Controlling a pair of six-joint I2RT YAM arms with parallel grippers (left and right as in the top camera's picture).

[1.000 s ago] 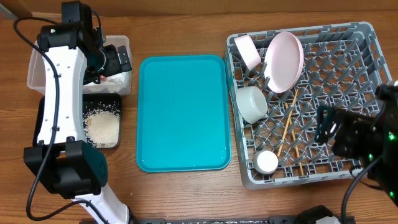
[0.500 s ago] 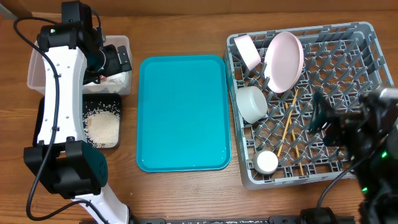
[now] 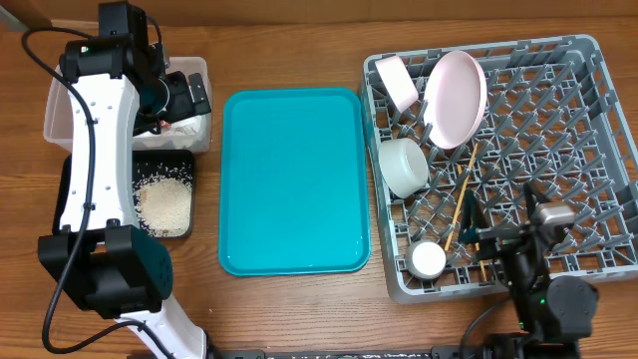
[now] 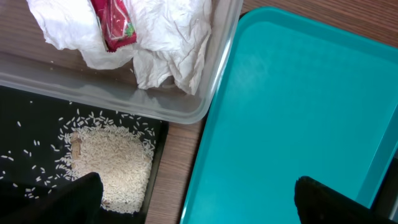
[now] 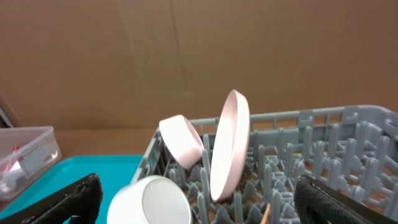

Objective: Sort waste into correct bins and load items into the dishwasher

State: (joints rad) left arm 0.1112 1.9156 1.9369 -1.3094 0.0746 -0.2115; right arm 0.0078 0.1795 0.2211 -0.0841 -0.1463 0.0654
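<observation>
The grey dish rack [image 3: 598, 60] holds an upright pink plate [image 3: 457, 98], a tilted pale pink bowl [image 3: 397, 82], a white cup on its side [image 3: 404, 167], two chopsticks [image 3: 461, 199] and a small white round piece [image 3: 429, 259]. My right gripper [image 3: 480, 237] is open and empty over the rack's front; its view shows the plate [image 5: 229, 146], bowl [image 5: 181, 142] and cup [image 5: 155, 202]. My left gripper [image 3: 194, 100] is open and empty by the clear tub [image 3: 60, 110]. The tub holds a white napkin [image 4: 168, 37] and a red wrapper [image 4: 112, 22]. Rice [image 4: 112, 168] lies in the black tray [image 3: 164, 234].
The teal tray [image 3: 294, 179] lies bare between the bins and the rack, and also shows in the left wrist view [image 4: 292, 106]. The left arm stretches over the tub and the black tray. A cardboard wall stands behind the rack [image 5: 323, 149].
The right arm has come down and moved a little to the left, and the gripper now points across the rack. The left arm has not moved.
</observation>
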